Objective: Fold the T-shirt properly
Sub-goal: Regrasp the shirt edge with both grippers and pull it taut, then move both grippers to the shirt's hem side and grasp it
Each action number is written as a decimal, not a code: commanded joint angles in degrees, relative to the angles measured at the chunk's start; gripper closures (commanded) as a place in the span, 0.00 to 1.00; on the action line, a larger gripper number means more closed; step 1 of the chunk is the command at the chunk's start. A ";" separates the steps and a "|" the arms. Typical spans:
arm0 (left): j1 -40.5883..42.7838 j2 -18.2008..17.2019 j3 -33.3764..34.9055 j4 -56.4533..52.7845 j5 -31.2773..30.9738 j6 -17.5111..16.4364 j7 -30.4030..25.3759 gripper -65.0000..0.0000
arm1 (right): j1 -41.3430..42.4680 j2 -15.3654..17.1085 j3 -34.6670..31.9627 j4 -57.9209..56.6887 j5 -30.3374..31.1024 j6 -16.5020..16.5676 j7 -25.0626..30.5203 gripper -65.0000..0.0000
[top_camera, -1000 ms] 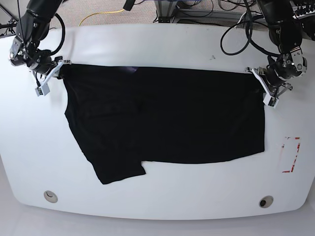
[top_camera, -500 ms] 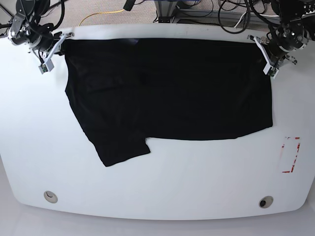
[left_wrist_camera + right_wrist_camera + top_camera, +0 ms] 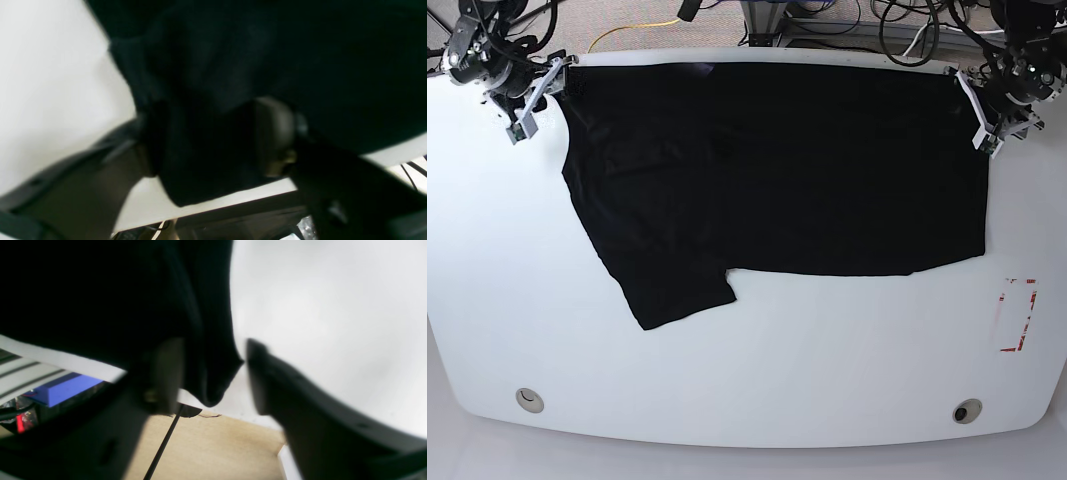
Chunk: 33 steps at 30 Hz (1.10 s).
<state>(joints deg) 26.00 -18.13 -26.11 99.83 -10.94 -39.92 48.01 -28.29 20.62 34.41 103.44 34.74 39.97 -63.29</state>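
The black T-shirt point(image 3: 777, 170) lies spread flat on the white table point(image 3: 827, 380), its top edge along the far rim and one sleeve point(image 3: 672, 290) pointing to the near left. A small purple patch point(image 3: 704, 68) shows on the top edge. My left gripper point(image 3: 967, 100) sits at the shirt's far right corner. In the left wrist view the left gripper point(image 3: 206, 133) is open with the cloth corner point(image 3: 200, 166) loose between its fingers. My right gripper point(image 3: 547, 85) is at the far left corner. It is open too point(image 3: 211, 366), with the corner point(image 3: 210, 380) hanging between the fingers, clear of one of them.
A red rectangular mark point(image 3: 1017, 315) is on the table at the right. Two round holes point(image 3: 529, 399) point(image 3: 967, 411) sit near the front edge. Cables and equipment point(image 3: 827, 20) lie beyond the far rim.
Both arms carried the shirt's top edge back to the table's far rim, and the whole shirt slid with it. Both grippers went from shut on the corners to open.
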 commanded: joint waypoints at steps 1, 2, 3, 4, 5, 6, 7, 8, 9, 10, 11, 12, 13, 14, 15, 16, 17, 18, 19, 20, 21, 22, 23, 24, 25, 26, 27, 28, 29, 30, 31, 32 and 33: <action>-1.52 -0.73 -0.05 1.05 1.14 -0.08 3.38 0.39 | -0.23 -0.09 4.66 3.86 0.99 0.03 0.74 0.23; -2.13 -0.73 -0.05 1.31 1.05 -0.08 4.61 0.39 | -0.15 -0.62 5.98 4.47 0.99 0.03 0.74 0.17; -2.83 -0.81 -0.05 1.93 1.05 -0.08 5.75 0.39 | -0.15 -1.06 7.21 5.18 0.99 0.03 0.74 0.13; -3.63 -1.52 -0.05 3.16 1.05 -0.08 7.33 0.39 | -0.15 -1.15 8.53 6.14 0.99 0.03 0.65 0.11; -4.06 -2.22 -0.05 4.12 1.05 -0.08 8.12 0.39 | -0.06 -1.15 8.97 6.67 0.99 0.03 0.47 0.11; -4.42 -2.66 -0.05 5.44 0.96 -0.08 8.91 0.39 | 0.12 -1.15 9.32 7.11 0.99 0.03 0.03 0.11; -4.59 -2.75 -0.05 6.41 0.87 -0.08 9.27 0.39 | 0.47 -1.15 9.32 7.46 0.99 0.03 -0.41 0.11; -4.68 -2.84 -0.05 7.20 0.43 -0.08 9.27 0.39 | 1.35 -1.15 9.32 7.64 0.99 0.03 -0.85 0.11; -4.68 -2.84 -0.05 7.90 -0.09 -0.08 9.35 0.39 | 2.23 -1.15 9.41 7.64 0.99 0.03 -1.37 0.11; -4.68 -2.84 -0.05 8.96 -0.80 -0.08 9.53 0.39 | 3.46 -1.24 9.41 7.64 0.99 0.03 -2.16 0.11; -4.77 -2.84 -0.05 9.66 -1.50 -0.08 9.62 0.39 | 4.25 -1.24 9.41 7.46 0.99 0.03 -2.78 0.11; -5.03 -2.84 -0.05 10.28 -2.12 -0.08 9.62 0.39 | 4.87 -1.33 9.41 7.46 0.99 0.03 -3.22 0.11; -5.38 -2.84 -0.05 10.98 -2.56 -0.08 9.71 0.39 | 5.66 -1.50 9.41 7.46 0.99 0.03 -3.57 0.11; -6.09 -2.75 -0.05 11.68 -2.82 -0.08 9.71 0.39 | 6.80 -1.50 9.32 7.46 0.99 0.03 -3.75 0.11; -6.88 -2.75 -0.05 11.86 -2.82 -0.08 9.71 0.39 | 8.03 -1.59 9.23 7.29 0.99 0.03 -3.83 0.11; -7.49 -2.75 -0.05 11.86 -2.82 -0.08 9.71 0.39 | 9.09 -1.68 9.15 7.20 0.99 0.03 -3.83 0.11; -8.55 -2.66 -0.13 11.86 -2.73 -0.08 9.71 0.39 | 10.84 -1.68 9.06 7.20 0.73 0.03 -4.01 0.11; -9.25 -2.66 -0.31 11.86 -2.73 -0.08 9.71 0.39 | 11.72 -1.76 8.71 7.11 0.64 0.03 -4.01 0.11; -9.78 -2.66 -0.92 11.86 -2.73 -0.08 9.71 0.39 | 12.87 -1.76 7.83 6.94 0.56 0.03 -4.01 0.11; -10.48 -2.49 -1.89 11.86 -2.64 -0.08 9.71 0.39 | 13.92 -1.76 6.69 6.32 0.56 0.03 -4.01 0.11; -11.19 -1.78 -2.95 11.77 -2.56 -0.08 9.62 0.39 | 14.98 -1.76 5.81 5.53 0.56 0.03 -4.01 0.11; -11.98 -1.17 -3.83 11.68 -2.56 -0.08 9.53 0.39 | 16.03 -1.68 5.10 4.91 0.47 0.03 -4.01 0.11; -13.38 -0.38 -5.14 11.68 -2.47 -0.08 9.53 0.39 | 17.88 -1.59 4.05 3.59 0.47 0.03 -4.01 0.11; -14.88 -0.11 -5.85 11.68 -2.47 -0.08 9.53 0.39 | 19.55 -1.50 3.34 2.36 0.47 0.03 -4.01 0.11; -15.84 -0.20 -6.20 11.60 -2.47 -0.08 9.53 0.39 | 20.60 -1.50 2.90 1.49 0.47 0.03 -4.01 0.11; -17.16 -0.29 -6.46 11.33 -2.47 -0.08 9.44 0.39 | 22.10 -1.50 2.20 0.17 0.38 0.03 -4.01 0.11; -18.39 -0.29 -6.46 10.63 -2.47 -0.08 9.44 0.39 | 23.77 -1.41 1.41 -1.50 0.38 0.03 -4.01 0.11; -19.36 -0.29 -6.55 9.84 -2.47 -0.08 9.44 0.39 | 25.00 -1.33 0.88 -2.82 0.38 0.03 -4.01 0.11; -20.15 -0.38 -6.55 8.96 -2.38 -0.08 9.44 0.39 | 26.05 -1.33 0.44 -3.97 0.38 0.03 -4.01 0.11; -21.47 -1.25 -6.55 7.20 -2.12 -0.08 9.35 0.39 | 28.25 -1.24 -0.08 -6.16 0.38 0.03 -3.83 0.11; -22.70 -1.61 -6.29 5.62 -1.59 -0.08 9.27 0.39 | 29.74 -1.24 -0.52 -7.92 0.29 0.03 -3.83 0.11; -24.02 -1.78 -6.20 3.77 -0.88 -0.08 9.27 0.39 | 31.41 -1.24 -1.14 -9.86 -0.06 0.03 -3.66 0.11; -25.78 -1.96 -6.20 1.58 -0.09 -0.08 9.27 0.39 | 33.35 -1.24 -2.02 -11.97 -0.94 0.03 -3.66 0.11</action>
<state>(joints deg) 3.07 -18.59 -31.77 103.77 -12.56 -40.38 57.49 0.40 18.26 33.61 94.78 34.44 39.99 -68.14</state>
